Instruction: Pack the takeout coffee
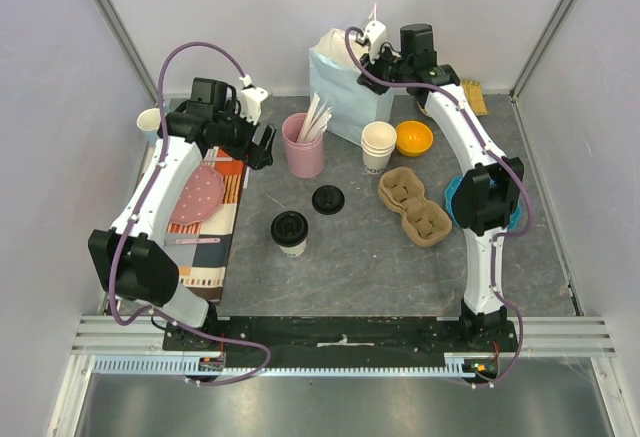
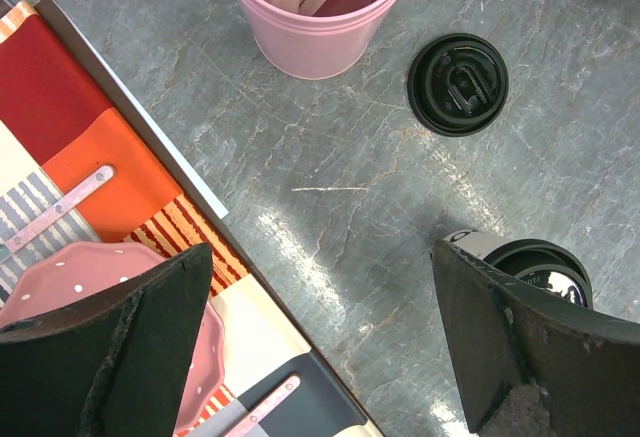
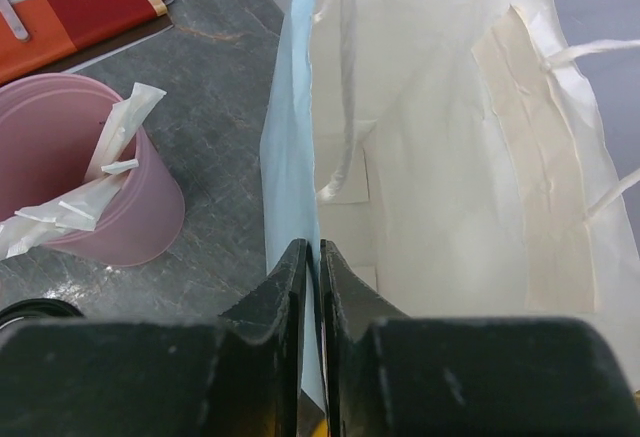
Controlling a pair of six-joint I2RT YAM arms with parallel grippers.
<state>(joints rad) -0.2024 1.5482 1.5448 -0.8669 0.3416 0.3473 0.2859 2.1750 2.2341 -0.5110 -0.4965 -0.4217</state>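
Note:
The takeout coffee (image 1: 289, 232), a small white cup with a black lid, stands on the grey table in front of centre. In the left wrist view the takeout coffee (image 2: 545, 269) is half hidden behind a finger. My left gripper (image 1: 262, 145) hovers open and empty near the pink bucket; its fingers frame bare table in the wrist view (image 2: 322, 257). At the back, my right gripper (image 1: 375, 42) is shut on the top edge of the pale blue paper bag (image 1: 345, 82). The wrist view shows the right gripper (image 3: 319, 249) pinching the bag's blue wall (image 3: 290, 157) beside its white inside.
A loose black lid (image 1: 328, 200) lies near the coffee. A pink bucket of wrapped straws (image 1: 303, 147), a stack of white cups (image 1: 378, 145) and an orange bowl (image 1: 414, 137) stand before the bag. A cardboard cup carrier (image 1: 413, 205) lies right; a striped mat with pink plate (image 1: 195, 197) left.

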